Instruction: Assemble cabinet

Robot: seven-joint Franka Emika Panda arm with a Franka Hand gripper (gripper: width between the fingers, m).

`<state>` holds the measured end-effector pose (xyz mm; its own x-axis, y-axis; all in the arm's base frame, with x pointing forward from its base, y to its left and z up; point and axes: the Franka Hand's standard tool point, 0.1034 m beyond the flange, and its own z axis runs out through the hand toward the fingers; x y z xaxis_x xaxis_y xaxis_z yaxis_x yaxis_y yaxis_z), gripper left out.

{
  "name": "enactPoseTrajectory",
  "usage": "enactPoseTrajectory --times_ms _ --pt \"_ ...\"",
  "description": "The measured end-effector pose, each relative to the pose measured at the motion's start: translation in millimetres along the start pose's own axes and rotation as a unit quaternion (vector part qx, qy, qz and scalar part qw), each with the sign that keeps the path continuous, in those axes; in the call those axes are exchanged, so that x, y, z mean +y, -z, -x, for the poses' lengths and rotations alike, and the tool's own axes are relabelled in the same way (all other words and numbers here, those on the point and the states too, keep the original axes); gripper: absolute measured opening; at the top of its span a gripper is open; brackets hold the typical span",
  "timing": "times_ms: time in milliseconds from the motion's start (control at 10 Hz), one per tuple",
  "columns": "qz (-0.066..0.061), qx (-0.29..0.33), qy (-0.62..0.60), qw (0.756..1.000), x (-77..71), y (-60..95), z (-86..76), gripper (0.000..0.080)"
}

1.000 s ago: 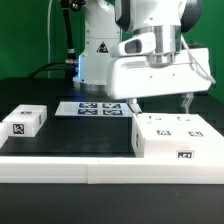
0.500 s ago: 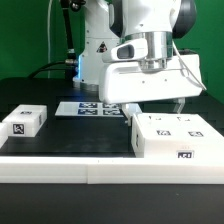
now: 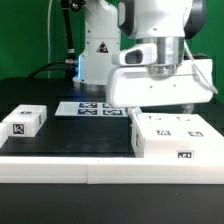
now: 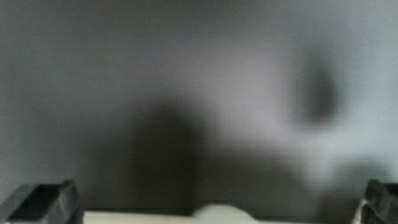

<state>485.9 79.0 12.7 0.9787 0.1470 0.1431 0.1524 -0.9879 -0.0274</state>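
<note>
The cabinet's large white box [image 3: 170,138] lies on the black mat at the exterior view's right, with square tags on its top and front. A smaller white tagged block [image 3: 24,121] lies at the exterior view's left. My gripper [image 3: 160,107] hangs low at the far edge of the large box, open wide and empty. In the wrist view the gripper [image 4: 214,206] is also spread wide, with one dark fingertip [image 4: 43,202] at each side edge. That view is blurred, and a pale strip of the box [image 4: 222,214] shows between the fingertips.
The marker board [image 3: 92,108] lies flat on the mat, in front of the robot base [image 3: 98,50]. A white table edge [image 3: 60,170] runs along the front. Cables hang behind on the exterior view's left.
The gripper first swung a little to the exterior view's left, then moved back right and slightly lower at the large box. The parts have not moved.
</note>
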Motion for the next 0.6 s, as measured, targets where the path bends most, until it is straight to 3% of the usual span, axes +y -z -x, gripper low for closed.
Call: enactPoseTrajectory --times_ms 600 --pt "0.000 -0.001 0.006 1.000 -2.3 -2.0 0.1 0.0797"
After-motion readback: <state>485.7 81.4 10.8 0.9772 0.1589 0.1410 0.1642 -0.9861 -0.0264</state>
